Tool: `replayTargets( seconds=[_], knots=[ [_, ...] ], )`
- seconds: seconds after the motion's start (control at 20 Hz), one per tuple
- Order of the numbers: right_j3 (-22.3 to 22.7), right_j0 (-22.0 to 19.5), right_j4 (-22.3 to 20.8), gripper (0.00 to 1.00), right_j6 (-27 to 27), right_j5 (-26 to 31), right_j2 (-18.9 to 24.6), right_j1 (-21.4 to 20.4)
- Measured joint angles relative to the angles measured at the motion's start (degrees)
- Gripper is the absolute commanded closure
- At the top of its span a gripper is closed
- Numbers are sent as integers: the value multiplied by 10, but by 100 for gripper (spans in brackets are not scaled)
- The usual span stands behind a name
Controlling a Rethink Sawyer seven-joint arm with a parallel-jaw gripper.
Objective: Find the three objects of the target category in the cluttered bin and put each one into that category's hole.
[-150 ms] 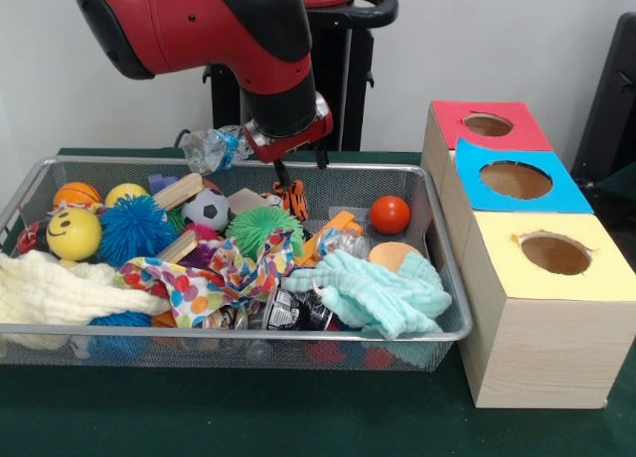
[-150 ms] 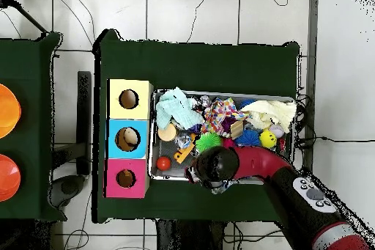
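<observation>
Apparently sorting was barely begun: the wire mesh bin [image 1: 437,278] held its clutter, something pale showed in the blue-topped wooden box's hole [image 2: 127,139], and the claw [image 1: 298,169] hung over the bin's far side, prongs parted, empty.

1. The wire bin [image 1: 442,278] is a silver mesh tray, long and shallow, and it is full of mixed toys and cloths.
2. The box with holes [image 1: 542,348] stands just beside the bin. It is of light wood and has three coloured tops in a row.
3. The red top [image 1: 452,129], the blue top [image 1: 472,184] and the yellow top [image 1: 497,258] each have one round hole.
4. Balls lie in the bin: a red ball [image 1: 390,215], a yellow smiley ball [image 1: 74,234], a small football [image 1: 206,209].
</observation>
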Motion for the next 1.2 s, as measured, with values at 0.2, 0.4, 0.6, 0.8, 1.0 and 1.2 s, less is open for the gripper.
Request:
replayTargets(
  seconds=[0.2,0.4,0.6,0.8,1.0,1.2],
  knots=[
    [-1,-1,0,0,0,-1,0,1],
    [-2,-2,0,0,0,-1,0,3],
    [-2,-2,0,0,0,-1,0,4],
    [-4,-3,0,0,0,-1,0,6],
    [-9,-5,-1,0,0,-1,0,11],
    [-17,-10,-1,0,0,-1,0,23]
  ],
)
